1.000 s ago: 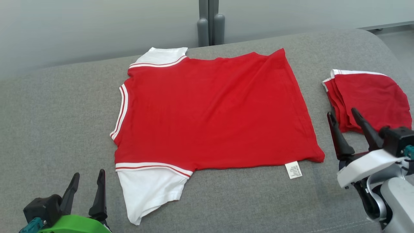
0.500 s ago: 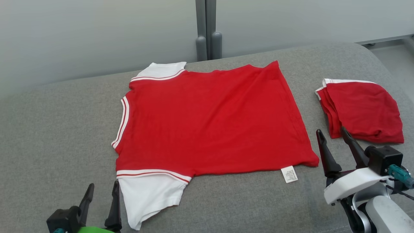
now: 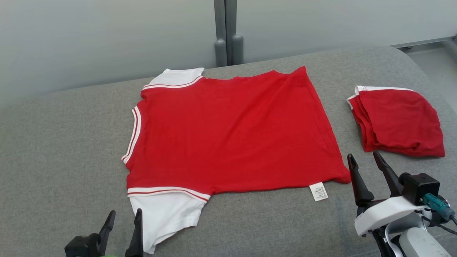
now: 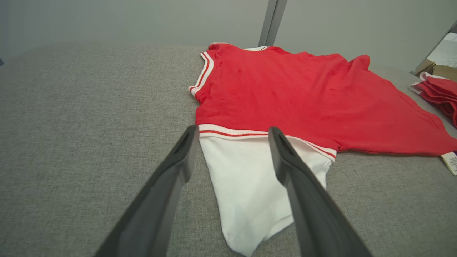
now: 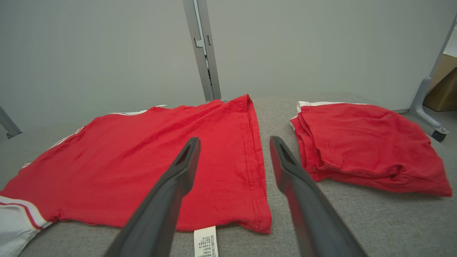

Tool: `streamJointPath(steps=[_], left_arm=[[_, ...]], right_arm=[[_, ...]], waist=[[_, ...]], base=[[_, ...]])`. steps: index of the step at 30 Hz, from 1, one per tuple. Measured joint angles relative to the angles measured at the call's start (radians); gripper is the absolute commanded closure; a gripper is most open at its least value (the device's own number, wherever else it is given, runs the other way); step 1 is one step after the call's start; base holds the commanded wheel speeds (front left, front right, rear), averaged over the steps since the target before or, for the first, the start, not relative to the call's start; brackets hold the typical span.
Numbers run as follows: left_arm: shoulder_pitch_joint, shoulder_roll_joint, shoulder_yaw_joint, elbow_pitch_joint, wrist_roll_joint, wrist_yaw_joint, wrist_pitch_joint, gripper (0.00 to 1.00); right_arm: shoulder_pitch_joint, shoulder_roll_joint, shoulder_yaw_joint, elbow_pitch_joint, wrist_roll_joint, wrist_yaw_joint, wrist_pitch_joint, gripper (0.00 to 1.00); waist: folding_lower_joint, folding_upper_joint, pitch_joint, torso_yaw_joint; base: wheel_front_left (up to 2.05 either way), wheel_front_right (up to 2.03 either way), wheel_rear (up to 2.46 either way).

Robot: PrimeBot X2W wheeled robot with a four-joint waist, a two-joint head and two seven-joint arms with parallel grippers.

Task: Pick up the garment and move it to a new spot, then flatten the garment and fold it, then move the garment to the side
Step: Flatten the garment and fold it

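The garment (image 3: 232,132) is a red T-shirt with white sleeves, spread flat on the grey cushioned surface (image 3: 60,150), collar to the left. My left gripper (image 3: 125,212) stands open at the near edge, just left of the near white sleeve (image 3: 162,214). In the left wrist view that sleeve (image 4: 242,178) lies between and beyond my left gripper (image 4: 232,130). My right gripper (image 3: 362,155) is open and empty beside the shirt's near right hem corner. From the right wrist the garment (image 5: 150,157) lies ahead of my right gripper (image 5: 234,140), to its left.
A second red garment (image 3: 396,121), folded into a pile, sits at the right of the cushion, also seen as that folded pile (image 5: 364,142). A white care label (image 3: 319,191) sticks out at the hem. A grey partition with a post (image 3: 225,32) stands behind.
The head camera has tilted, shifting the whole picture. My left gripper has come closer to the near white sleeve. My right gripper has drawn back from the folded pile toward the hem corner.
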Motion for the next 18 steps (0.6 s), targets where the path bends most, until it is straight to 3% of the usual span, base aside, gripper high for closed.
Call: streamJointPath(steps=[13, 18], left_arm=[[-0.001, -0.019, -0.008, 0.064, -0.003, -0.018, -0.008, 0.0], [0.0, -0.053, -0.018, 0.104, -0.06, -0.027, 0.047, 0.0]], right_arm=[[0.006, 0.031, -0.032, 0.002, -0.045, 0.031, 0.0, 0.0], [0.007, 0.04, -0.045, 0.002, -0.055, 0.046, 0.0, 0.0]], waist=[[0.0, 0.0, 0.016, -0.007], [0.0001, 0.0, 0.032, -0.015]], base=[[0.0, 0.0, 0.0], [0.0, 0.0, 0.0]])
